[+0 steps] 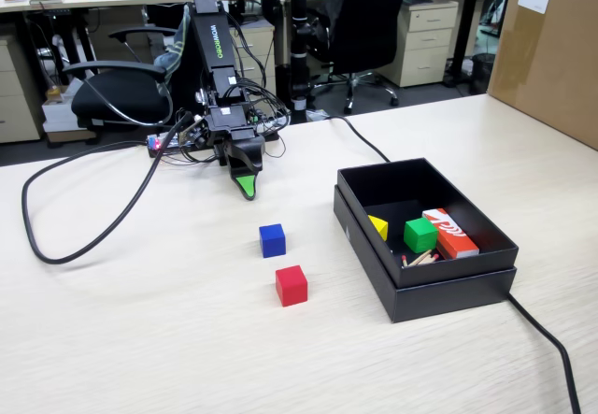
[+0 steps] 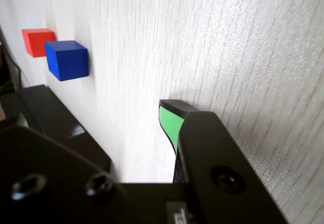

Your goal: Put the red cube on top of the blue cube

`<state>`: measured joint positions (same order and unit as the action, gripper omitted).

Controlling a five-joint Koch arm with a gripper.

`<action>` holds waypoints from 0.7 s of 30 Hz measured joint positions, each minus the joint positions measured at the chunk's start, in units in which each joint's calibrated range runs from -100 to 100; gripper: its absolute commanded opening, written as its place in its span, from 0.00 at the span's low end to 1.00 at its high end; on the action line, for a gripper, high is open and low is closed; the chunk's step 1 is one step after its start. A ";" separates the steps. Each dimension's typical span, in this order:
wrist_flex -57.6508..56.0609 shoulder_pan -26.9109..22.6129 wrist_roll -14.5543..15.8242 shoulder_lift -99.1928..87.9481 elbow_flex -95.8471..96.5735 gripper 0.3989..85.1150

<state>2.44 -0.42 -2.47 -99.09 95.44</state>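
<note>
In the fixed view the arm sits folded at the far side of the desk, its hand pointing down with the green-padded tip just above or touching the wood, well apart from both cubes; this looks like a rest pose, so I judge the task has not yet begun. The red cube lies on the bare desk nearer the camera, and the blue cube stands just beyond it and slightly left, near but not touching, with a clear gap between the 2. That spacing matters: the hand should have room to close on the red cube without knocking its neighbour. Both sit to the left of the black box, an open tray holding a green cube, a yellow piece, a longer orange-red box and some small sticks, all of them clutter to be left alone. The wrist view shows the blue cube closer to the hand and the red cube behind it, so the reach will probably have to pass over or around the blue one first. Only 1 green-faced finger of the hand shows plainly there, and I cannot tell whether the jaws are apart or together. Nothing is held.
</note>
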 measured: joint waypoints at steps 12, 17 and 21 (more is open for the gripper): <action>0.00 0.00 0.00 0.00 0.00 0.59; 0.00 0.00 0.00 0.00 0.00 0.59; 0.00 -0.05 0.00 0.00 0.00 0.58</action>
<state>2.44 -0.46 -2.47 -99.09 95.44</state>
